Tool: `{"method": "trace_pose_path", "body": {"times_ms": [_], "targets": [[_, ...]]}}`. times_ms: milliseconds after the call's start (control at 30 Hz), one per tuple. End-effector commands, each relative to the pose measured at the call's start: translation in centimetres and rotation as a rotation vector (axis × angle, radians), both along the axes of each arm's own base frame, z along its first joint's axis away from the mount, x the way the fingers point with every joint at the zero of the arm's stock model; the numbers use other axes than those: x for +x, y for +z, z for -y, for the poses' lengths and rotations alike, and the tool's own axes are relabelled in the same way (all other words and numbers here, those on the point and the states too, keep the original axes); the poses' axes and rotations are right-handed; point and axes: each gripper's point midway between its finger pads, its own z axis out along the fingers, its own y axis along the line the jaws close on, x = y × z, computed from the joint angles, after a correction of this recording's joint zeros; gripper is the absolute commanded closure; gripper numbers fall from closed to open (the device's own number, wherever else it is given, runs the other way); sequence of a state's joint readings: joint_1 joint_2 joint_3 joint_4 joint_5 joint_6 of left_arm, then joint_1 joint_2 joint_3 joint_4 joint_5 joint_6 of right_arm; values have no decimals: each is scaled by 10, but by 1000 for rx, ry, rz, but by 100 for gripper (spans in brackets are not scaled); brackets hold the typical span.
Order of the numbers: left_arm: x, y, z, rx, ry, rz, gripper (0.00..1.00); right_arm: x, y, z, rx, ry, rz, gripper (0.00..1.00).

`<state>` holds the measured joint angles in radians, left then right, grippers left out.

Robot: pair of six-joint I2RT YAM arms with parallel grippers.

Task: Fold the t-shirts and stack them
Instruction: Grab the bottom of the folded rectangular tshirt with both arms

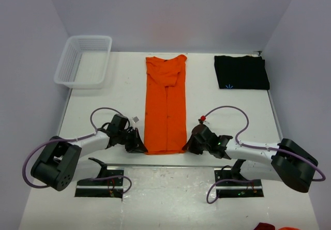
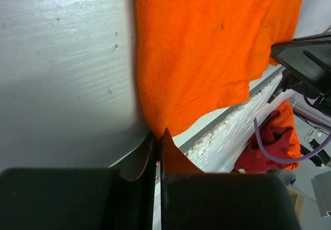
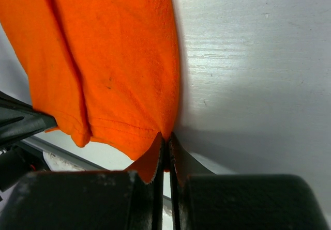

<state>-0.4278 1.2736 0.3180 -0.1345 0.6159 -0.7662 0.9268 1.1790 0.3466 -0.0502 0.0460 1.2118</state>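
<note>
At the near hem of the orange t-shirt (image 1: pixel 165 103), my left gripper (image 2: pixel 158 137) and right gripper (image 3: pixel 165 138) each pinch 1 corner shut.

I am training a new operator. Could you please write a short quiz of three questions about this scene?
1. True or false: the black shirt lies apart from the orange shirt.
2. The left pincer grips: A the black shirt; B a near corner of the orange shirt; C nothing.
3. Fill in: the right pincer is ___ on the orange shirt's other near corner.
Key: 1 true; 2 B; 3 shut.
</note>
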Motion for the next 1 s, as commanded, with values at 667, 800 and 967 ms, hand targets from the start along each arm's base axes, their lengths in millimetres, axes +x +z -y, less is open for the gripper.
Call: {"method": "trace_pose_path", "body": {"times_ms": [667,800,967], "targets": [[-20,-13,-18,89,-27,-22,100,-24,-31,46,-259,7,-34,100],[-21,-13,-21,106,-25,-16,100,-24,-34,49,-297,0,-40,100],[-21,-10,-20,95,-24,-8,100,-25,-32,47,-299,8,-37,100]]}}
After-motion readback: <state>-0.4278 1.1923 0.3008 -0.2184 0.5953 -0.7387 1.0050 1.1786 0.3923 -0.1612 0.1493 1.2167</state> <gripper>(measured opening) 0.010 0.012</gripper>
